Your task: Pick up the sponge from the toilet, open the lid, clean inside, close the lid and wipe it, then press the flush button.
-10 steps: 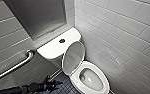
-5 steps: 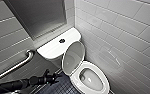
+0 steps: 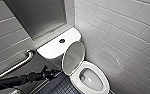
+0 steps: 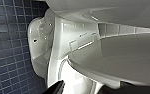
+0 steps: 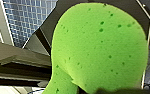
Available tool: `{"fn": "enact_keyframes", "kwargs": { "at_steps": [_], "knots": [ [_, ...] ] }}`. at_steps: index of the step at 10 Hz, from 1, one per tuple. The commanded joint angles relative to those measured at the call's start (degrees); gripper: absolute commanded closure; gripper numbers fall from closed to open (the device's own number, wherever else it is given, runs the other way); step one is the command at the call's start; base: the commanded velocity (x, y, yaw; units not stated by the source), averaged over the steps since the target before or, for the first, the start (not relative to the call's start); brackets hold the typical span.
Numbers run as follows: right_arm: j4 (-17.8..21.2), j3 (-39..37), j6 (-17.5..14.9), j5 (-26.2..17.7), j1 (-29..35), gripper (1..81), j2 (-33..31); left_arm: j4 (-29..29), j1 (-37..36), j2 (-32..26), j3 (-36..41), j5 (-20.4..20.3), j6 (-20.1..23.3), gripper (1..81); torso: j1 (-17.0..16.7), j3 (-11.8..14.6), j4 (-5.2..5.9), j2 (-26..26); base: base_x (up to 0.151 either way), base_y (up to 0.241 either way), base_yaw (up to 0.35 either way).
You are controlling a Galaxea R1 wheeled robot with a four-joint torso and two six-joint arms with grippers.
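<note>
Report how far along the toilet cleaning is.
Done: the sponge is off the toilet, in the right gripper, and the lid stands open. In hand: the left gripper sits beside the raised lid. Remaining: cleaning inside the bowl, closing and wiping the lid, pressing the flush button.

The lid (image 3: 73,58) stands behind the bowl (image 3: 104,79), before the tank (image 3: 51,48), the button (image 3: 62,40) on its top. Our left gripper (image 3: 55,73) is just left of the lid, a rail (image 3: 16,66) farther left. Our right gripper (image 5: 116,91) holds the sponge (image 5: 98,47).
</note>
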Motion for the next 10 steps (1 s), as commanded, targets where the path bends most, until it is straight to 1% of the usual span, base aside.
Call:
{"fn": "enact_keyframes", "kwargs": {
  "at_steps": [1, 5, 7, 8, 10],
  "knots": [
    [-1.1, 1.5, -0.1, -4.4, -0.9, 81.1, -1.6, -1.0, -6.2, 0.3, 1.3, 3.2, -0.1, 1.0, 0.0, 0.0, 0.0, 0.0, 0.0, 0.0, 0.0],
    [-1.1, 1.4, -0.1, -4.4, -0.8, 81.1, -1.6, 0.2, -5.7, 4.6, 1.8, 4.1, 0.0, 1.0, 0.0, 0.0, 0.0, 0.0, 0.0, 0.0, 0.0],
    [-1.1, 1.5, -0.1, -4.4, -0.8, 81.1, -1.4, 0.7, -5.4, 4.9, 1.7, 4.1, 0.1, 1.0, 0.0, 0.0, 0.0, 0.0, 0.0, 0.0, 0.0],
    [-1.1, 1.4, -0.1, -4.4, -0.9, 81.1, -1.4, 0.6, -5.5, 3.4, 2.0, 4.1, 0.1, 1.0, 0.0, 0.0, 0.0, 0.0, 0.0, 0.0, 0.0],
    [-1.1, 1.7, -0.1, -4.4, -0.5, 81.1, -1.4, 0.3, -5.4, -1.8, 4.2, 4.1, 0.1, 1.0, 0.0, 0.0, 0.0, 0.0, 0.0, 0.0, 0.0]
  ]
}}
